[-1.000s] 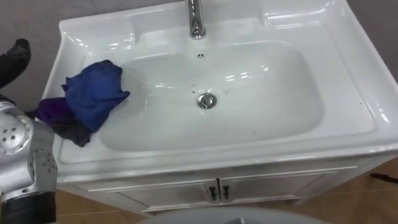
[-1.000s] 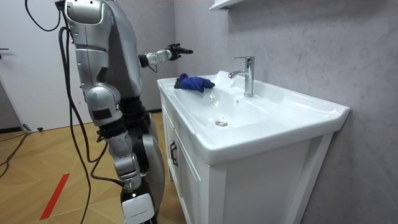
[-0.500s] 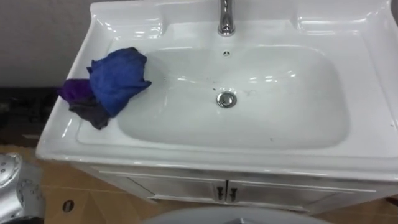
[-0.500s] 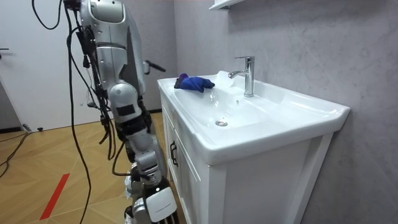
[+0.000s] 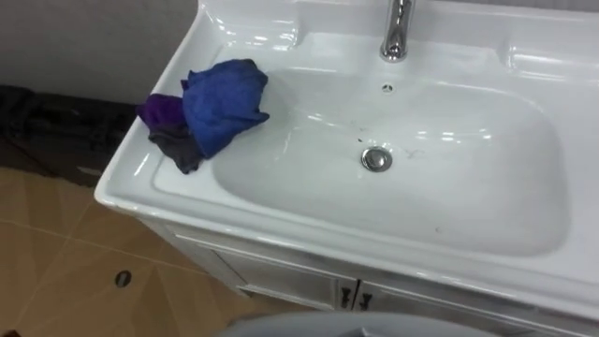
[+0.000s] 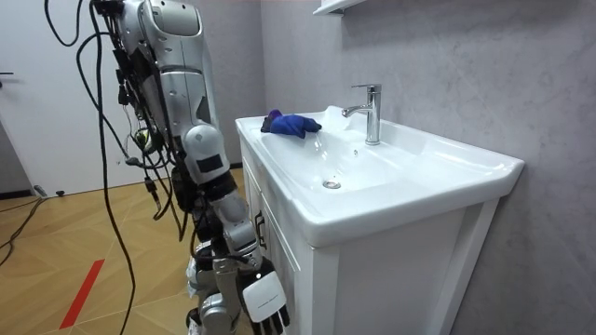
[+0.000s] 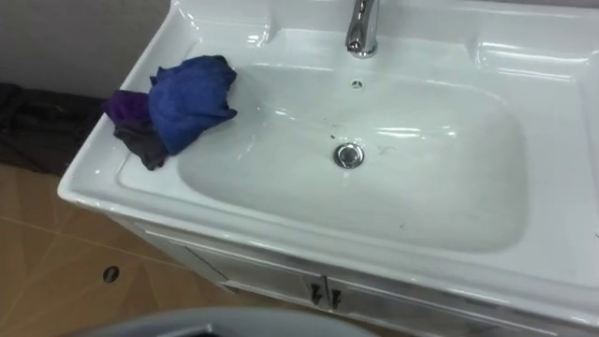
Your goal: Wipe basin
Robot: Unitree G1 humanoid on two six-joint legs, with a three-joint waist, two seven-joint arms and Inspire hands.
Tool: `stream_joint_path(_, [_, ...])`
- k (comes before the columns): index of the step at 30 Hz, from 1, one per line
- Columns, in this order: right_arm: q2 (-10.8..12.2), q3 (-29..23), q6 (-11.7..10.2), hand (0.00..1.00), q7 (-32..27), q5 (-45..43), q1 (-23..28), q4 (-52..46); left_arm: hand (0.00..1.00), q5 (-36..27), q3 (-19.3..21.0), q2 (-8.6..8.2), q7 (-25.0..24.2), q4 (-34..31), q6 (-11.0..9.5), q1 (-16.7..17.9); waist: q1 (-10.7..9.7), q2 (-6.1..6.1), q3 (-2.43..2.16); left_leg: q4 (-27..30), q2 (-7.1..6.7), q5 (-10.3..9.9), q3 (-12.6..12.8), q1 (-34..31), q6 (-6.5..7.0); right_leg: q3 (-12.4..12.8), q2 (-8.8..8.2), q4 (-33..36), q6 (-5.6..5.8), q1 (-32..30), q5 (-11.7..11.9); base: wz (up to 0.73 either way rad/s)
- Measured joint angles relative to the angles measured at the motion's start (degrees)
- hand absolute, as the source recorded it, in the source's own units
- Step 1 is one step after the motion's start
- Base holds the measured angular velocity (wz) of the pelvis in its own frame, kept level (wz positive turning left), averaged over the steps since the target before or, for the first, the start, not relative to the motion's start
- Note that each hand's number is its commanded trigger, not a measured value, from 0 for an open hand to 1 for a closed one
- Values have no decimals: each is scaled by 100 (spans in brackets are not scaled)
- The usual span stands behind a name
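One cloth (image 5: 223, 103), a crumpled blue bundle with purple and dark grey folds on its outer side, lies on the basin (image 5: 487, 215) at about 10 o'clock from the drain (image 5: 376, 159). It sits partly on the flat left rim and partly over the slope into the bowl. At 12 o'clock from the drain the tap (image 5: 398, 33) stands on the back ledge. At 6 o'clock, below the front rim, are the cabinet (image 5: 290, 281) doors with two small dark handles. A few small dark specks mark the white bowl near the drain. In the room view the robot stands upright at the cabinet's front, on the room view's left of it, on a wooden floor (image 6: 56, 242). Its right hand (image 6: 264, 300) hangs low beside the cabinet front, well apart from the cloth, with its fingers loose, pointing down and holding nothing.
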Motion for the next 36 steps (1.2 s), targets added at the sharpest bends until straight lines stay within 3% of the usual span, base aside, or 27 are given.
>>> stream_joint_path(3, [-12, 29, 47, 0, 14, 194, 9, 54, 0, -545, -65, -138, -32, 540, 26, 212, -1, -25, -6, 1, -8, 12, -25, -28, 19, -41, -12, 4, 1, -6, 0, 7])
stream_joint_path(7, [-17, 54, 60, 0, 83, 159, 22, 82, 0, -539, -186, -293, -259, 1246, 73, 330, -14, -49, -9, -7, -13, 12, -14, -44, 19, -14, -18, 8, 2, -23, 0, 0])
stream_joint_path(12, [-5, 70, 237, 0, 139, 196, -35, 277, 0, -453, -344, -442, -750, 1870, 401, 326, -43, -106, -6, 6, -14, 12, 6, -36, 20, -28, -23, 0, 3, 27, 1, 2])
stream_joint_path(18, [24, 111, 311, 0, 279, 83, -2, 328, 0, 494, -742, -727, -1234, 1984, 668, 219, -187, -251, 10, 15, -17, 16, 15, 3, 24, -82, -37, 4, 12, 84, -35, 5])
stream_joint_path(21, [53, 111, 358, 0, 300, 57, -7, 329, 0, 1242, -1051, -740, -1528, 2175, 815, 50, -208, -368, 14, 14, -12, 17, 86, 22, 27, -36, -38, 8, 13, 91, -37, -8])
stream_joint_path(25, [133, 111, 378, 0, 227, 26, -7, 334, 0, 2018, -1199, -730, -1878, 2200, 935, -147, -263, -492, 74, 17, -10, 16, 157, 33, 28, 3, -39, 1, 19, 95, -33, -4])
stream_joint_path(30, [246, 111, 436, 0, 227, -42, 5, 405, 0, 2935, -1409, -725, -2109, 2200, 1087, -395, -417, -471, 86, 5, -6, 15, 239, 34, 30, 26, -41, 1, 23, 80, -38, -2])
stream_joint_path(36, [275, 237, 507, 0, 202, -85, -5, 405, 0, 3535, -1650, -723, -2261, 2193, 1253, -539, -668, -490, 83, -26, 6, -2, 662, 129, 57, 217, -71, 20, 40, 62, -31, -17])
